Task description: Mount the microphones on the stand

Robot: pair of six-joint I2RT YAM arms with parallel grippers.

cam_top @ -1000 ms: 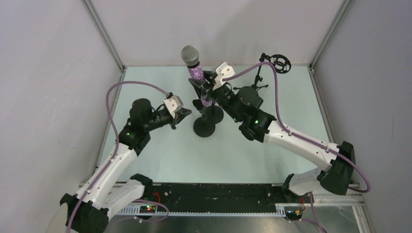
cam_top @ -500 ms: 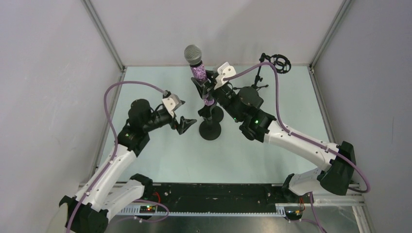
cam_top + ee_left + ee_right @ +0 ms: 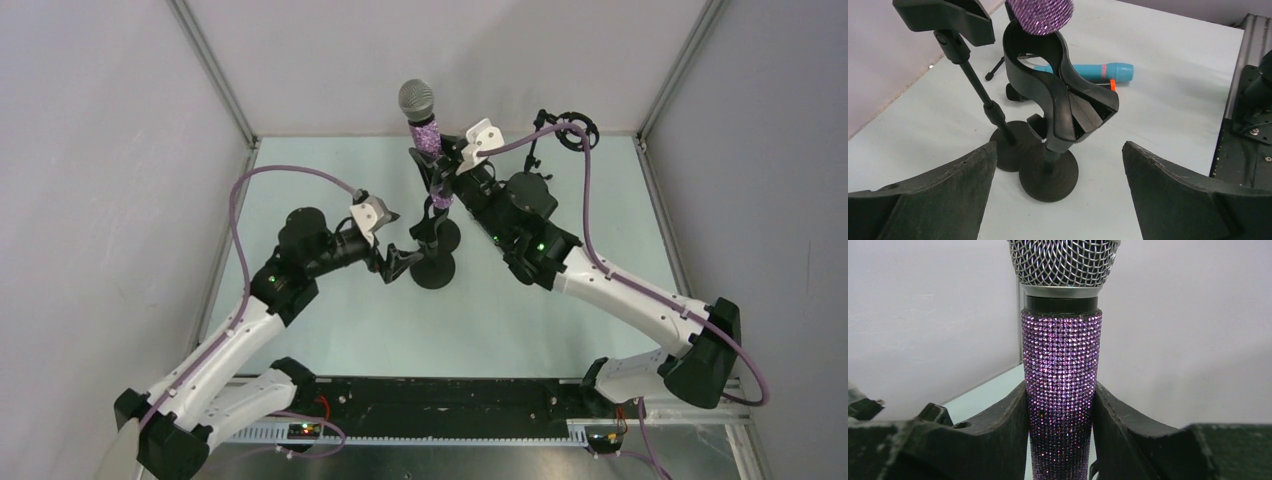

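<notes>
- Change over the last second: the left end effector (image 3: 403, 256) was pressed together, out to the side of the stands. Now its fingers are spread as wide as they go. It has also slid in well above the tabletop, one finger toward each side of the black clip-top microphone stand (image 3: 434, 272), not touching it as far as I can tell.
- The right end effector (image 3: 440, 178) hasn't let go. It's pinching the purple glittery microphone with the silver mesh head (image 3: 1061, 390) low on the barrel, upright. It has carried the mic a bit right and forward, and the stand's base looks to have shifted a touch too.
- Where the mic is: its tail end sits at the mouth of the stand's clip in the left wrist view. I can't tell how deep it's seated.
- My read: the left arm is setting up to brace the stand so the right one can push the mic home. Makes sense if that stand slides on the pale green tabletop (image 3: 330, 320).
- Still to do: the plain teal stick microphone (image 3: 1098, 71) lies flat behind the stands. The black microphone with the orange end (image 3: 1111, 86) is mostly hidden by the clip. A second black stand with an empty clip (image 3: 943, 17) waits just beside the first.
</notes>
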